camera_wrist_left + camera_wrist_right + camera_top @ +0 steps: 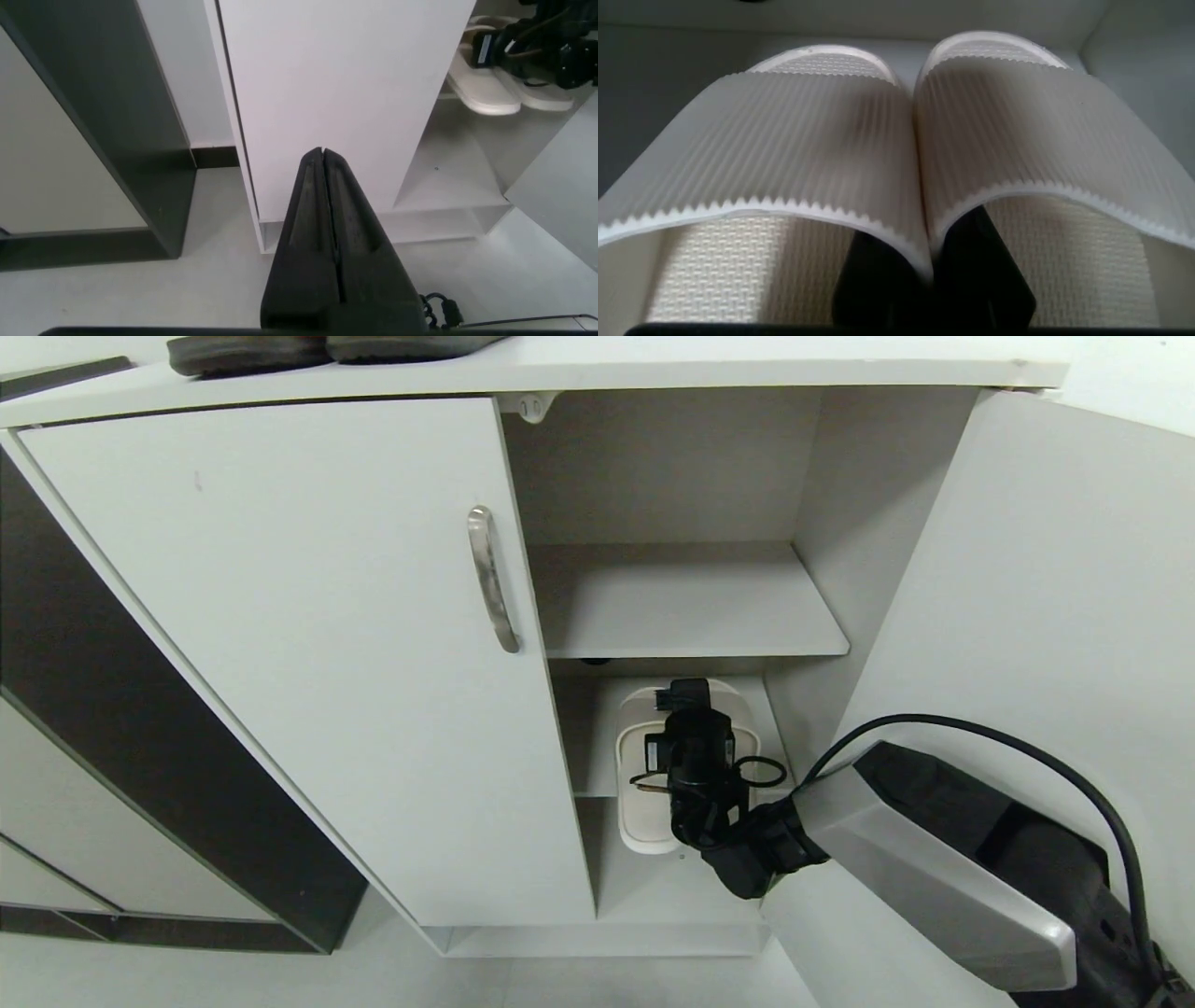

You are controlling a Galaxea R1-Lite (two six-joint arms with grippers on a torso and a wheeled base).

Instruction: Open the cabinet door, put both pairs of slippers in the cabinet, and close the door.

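A pair of white slippers [639, 784] lies side by side on the lower shelf of the open cabinet, heels hanging over the shelf's front edge. My right gripper [689, 695] reaches into that compartment over them. In the right wrist view its black fingers [878, 280] sit under the ribbed straps, and the right gripper [929, 271] is shut on the two inner strap edges of the white slippers [813, 140]. A dark pair of slippers [252, 353] rests on the cabinet top. My left gripper [322, 163] hangs shut and empty, low before the closed left door [346, 84].
The cabinet's right door [1055, 579] stands swung wide open beside my right arm. The left door [280, 644] with its metal handle [492, 581] is shut. The middle shelf [691, 607] is bare. A dark panel [93, 644] flanks the cabinet's left side.
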